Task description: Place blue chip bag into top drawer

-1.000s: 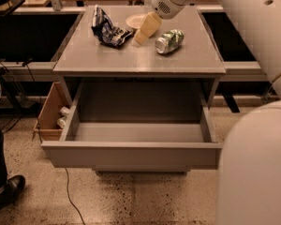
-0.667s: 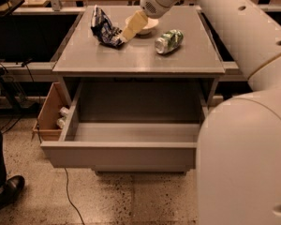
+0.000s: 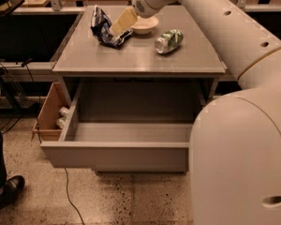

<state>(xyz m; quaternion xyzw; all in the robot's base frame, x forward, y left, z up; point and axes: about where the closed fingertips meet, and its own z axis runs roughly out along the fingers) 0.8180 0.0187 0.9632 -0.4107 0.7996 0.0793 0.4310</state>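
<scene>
The gripper (image 3: 120,24) is over the back-left part of the grey table (image 3: 131,60), reaching in from the right on a thick white arm (image 3: 210,13). That arm runs back to the bulky white robot body (image 3: 243,163) filling the right foreground. The cream-coloured end of the gripper hovers above the table, in front of the blue chip bag (image 3: 102,26). Whether it is spread apart or closed on the foil cannot be told from this angle.

The blue chip bag sits crumpled on the tabletop near the back-left corner, partly standing up, with white and silver markings showing. Just beside it, towards the middle of the back edge, is a small white bowl (image 3: 146,25), partly hidden by the gripper's wrist. A crushed green can (image 3: 169,41) lies on its side right of centre, apart from the bowl and nearer the right edge.

Below the table's front edge the top drawer (image 3: 117,156) is pulled well out, its flat grey front panel nearest the camera and its side walls running back under the tabletop.

On the floor against the drawer's left side stands a brown wooden box (image 3: 47,114), with a few small pale items (image 3: 62,117) in it. A dark cable (image 3: 70,196) trails across the speckled floor (image 3: 131,200), and a dark shoe (image 3: 8,187) shows at the bottom-left corner
</scene>
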